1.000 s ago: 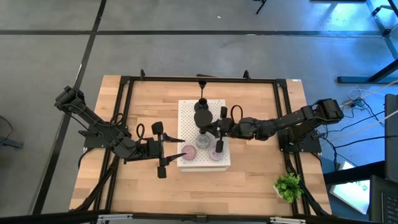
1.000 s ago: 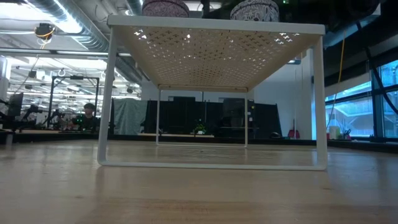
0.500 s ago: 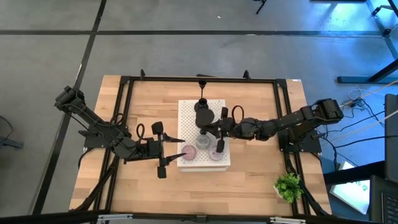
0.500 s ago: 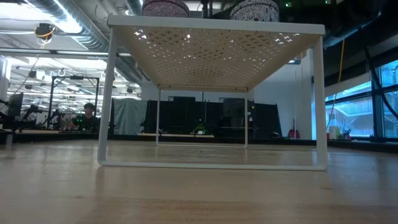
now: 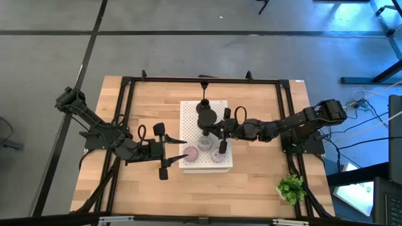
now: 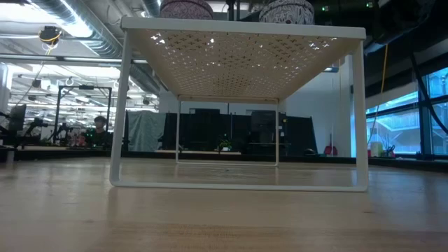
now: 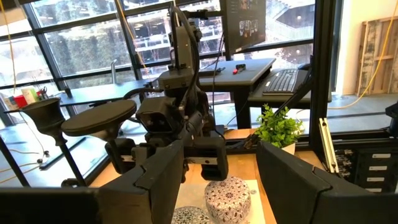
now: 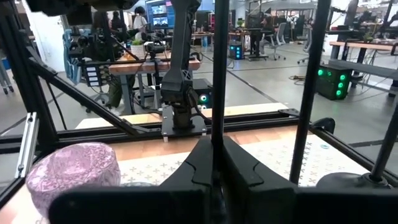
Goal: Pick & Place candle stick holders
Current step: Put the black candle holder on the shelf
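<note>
1. Nothing much has moved since the earlier frames: your right hand point(image 5: 221, 139) has crept only slightly over the white perforated shelf point(image 5: 188, 164), and your left hand point(image 5: 164, 150) hasn't budged.
2. Nearest the right wrist camera, the right hand's fingers point(image 8: 249, 171) are pressed together on a thin black stem point(image 8: 219, 74), which runs straight up between them. That is the candle stick holder point(image 5: 221, 145) you hold, upright, its long axis vertical.
3. Just beside that hand, on the shelf's near part, sit three patterned pucks: the pink puck point(image 5: 191, 152), the grey puck and the lavender puck point(image 5: 217, 154). The gripped stem stands close to the grey one; whether its base touches the shelf, you cannot tell.
4. Your left hand waits at the shelf's left edge, fingers point(image 7: 163, 177) apart and holding nothing, pointed at the pucks.
5. Farther back on the shelf stands a second black holder point(image 5: 205, 114), with another thin black stem point(image 5: 203, 83) beyond it near the desk point(image 5: 151, 107) frame.
6. So the coming move likely turns on the vertical: lower straight down and keep the stem plumb. The right arm is the one placed for it.
</note>
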Controlling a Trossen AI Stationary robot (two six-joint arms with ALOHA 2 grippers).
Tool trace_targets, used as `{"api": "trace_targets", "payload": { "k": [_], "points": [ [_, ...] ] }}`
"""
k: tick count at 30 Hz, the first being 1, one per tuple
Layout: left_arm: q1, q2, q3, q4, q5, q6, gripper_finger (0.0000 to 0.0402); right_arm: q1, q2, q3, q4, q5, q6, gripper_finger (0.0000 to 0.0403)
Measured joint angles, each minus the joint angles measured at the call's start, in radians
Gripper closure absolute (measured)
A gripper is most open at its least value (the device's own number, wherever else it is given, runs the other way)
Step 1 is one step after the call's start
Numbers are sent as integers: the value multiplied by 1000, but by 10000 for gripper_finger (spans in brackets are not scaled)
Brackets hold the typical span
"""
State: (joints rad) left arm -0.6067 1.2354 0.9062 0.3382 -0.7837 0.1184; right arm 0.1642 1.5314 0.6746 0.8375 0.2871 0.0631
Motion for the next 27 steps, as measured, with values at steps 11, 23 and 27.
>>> {"api": "trace_targets", "payload": {
  "k": [11,23,27],
  "points": [
    [0,0,0,0,0,0,201,0,22,0,17,-14,-26,393],
    [0,0,0,0,0,7,201,0,34,0,32,-37,-18,393],
    [0,0,0,0,0,8,201,0,41,0,40,-37,-15,393]
  ]
}}
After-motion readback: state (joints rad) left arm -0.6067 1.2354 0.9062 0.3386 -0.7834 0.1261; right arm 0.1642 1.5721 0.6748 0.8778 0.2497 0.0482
